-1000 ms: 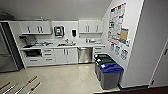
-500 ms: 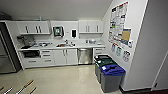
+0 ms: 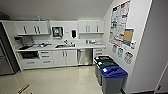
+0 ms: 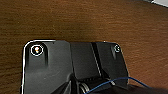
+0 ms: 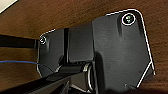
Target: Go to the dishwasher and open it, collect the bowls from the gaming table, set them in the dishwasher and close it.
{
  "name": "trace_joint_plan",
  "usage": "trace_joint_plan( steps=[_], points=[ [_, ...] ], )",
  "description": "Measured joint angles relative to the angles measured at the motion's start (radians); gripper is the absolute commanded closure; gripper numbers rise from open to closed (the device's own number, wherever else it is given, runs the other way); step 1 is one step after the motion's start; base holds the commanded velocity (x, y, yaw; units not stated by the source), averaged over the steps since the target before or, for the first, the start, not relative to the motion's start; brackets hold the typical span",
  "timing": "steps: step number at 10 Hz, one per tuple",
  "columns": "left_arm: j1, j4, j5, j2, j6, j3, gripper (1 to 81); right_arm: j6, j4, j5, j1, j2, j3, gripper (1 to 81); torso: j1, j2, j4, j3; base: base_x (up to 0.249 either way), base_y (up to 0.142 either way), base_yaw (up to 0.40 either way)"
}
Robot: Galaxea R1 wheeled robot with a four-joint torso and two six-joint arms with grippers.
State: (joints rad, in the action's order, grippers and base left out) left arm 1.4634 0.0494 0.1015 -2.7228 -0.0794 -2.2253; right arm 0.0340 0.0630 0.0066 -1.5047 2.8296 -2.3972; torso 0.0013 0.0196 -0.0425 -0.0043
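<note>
The dishwasher [image 3: 85,56] is a steel-fronted unit under the white counter [image 3: 75,47], right of the sink, and its door is closed. It lies across the shiny floor from me, some way ahead. The bowls and the gaming table are out of view. Both wrist views look down past the robot's dark plate onto a brown wood-grain surface [image 4: 82,20] [image 5: 50,17].
Three lidded bins [image 3: 110,72] stand along the right wall just right of the dishwasher, the nearest with a blue lid. A steel fridge [image 3: 5,62] stands at the far left. White cabinets [image 3: 60,58] run under the counter. A brown wooden piece [image 3: 23,88] shows at the lower left.
The whole head picture has shifted slightly and the kitchen looks a little nearer, so the camera has moved. Nothing in the room itself has changed.
</note>
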Motion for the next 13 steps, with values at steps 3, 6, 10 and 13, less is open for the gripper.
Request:
trace_joint_plan(
  steps=[3,6,10,13],
  points=[
    [0.0,0.0,0.0,0.0,0.0,0.0,1.0,0.0,0.0,0.0,0.0,0.0,0.0,1.0,0.0,0.0,0.0,0.0,0.16,0.0,0.0],
    [0.0,0.0,0.0,0.0,0.0,0.0,1.0,0.0,0.0,0.0,-0.002,0.0,0.0,1.0,0.0,0.0,0.0,0.0,0.161,0.041,0.0],
    [0.0,0.0,0.0,0.002,0.0,0.0,1.0,0.0,0.0,0.0,-0.001,0.001,-0.001,1.0,0.0,0.0,0.0,0.0,0.164,0.066,0.0],
    [-0.001,0.0,0.0,0.002,0.0,0.0,1.0,0.0,0.0,0.0,0.0,0.0,-0.001,1.0,0.0,0.0,0.0,0.0,0.169,0.067,0.0]
  ],
)
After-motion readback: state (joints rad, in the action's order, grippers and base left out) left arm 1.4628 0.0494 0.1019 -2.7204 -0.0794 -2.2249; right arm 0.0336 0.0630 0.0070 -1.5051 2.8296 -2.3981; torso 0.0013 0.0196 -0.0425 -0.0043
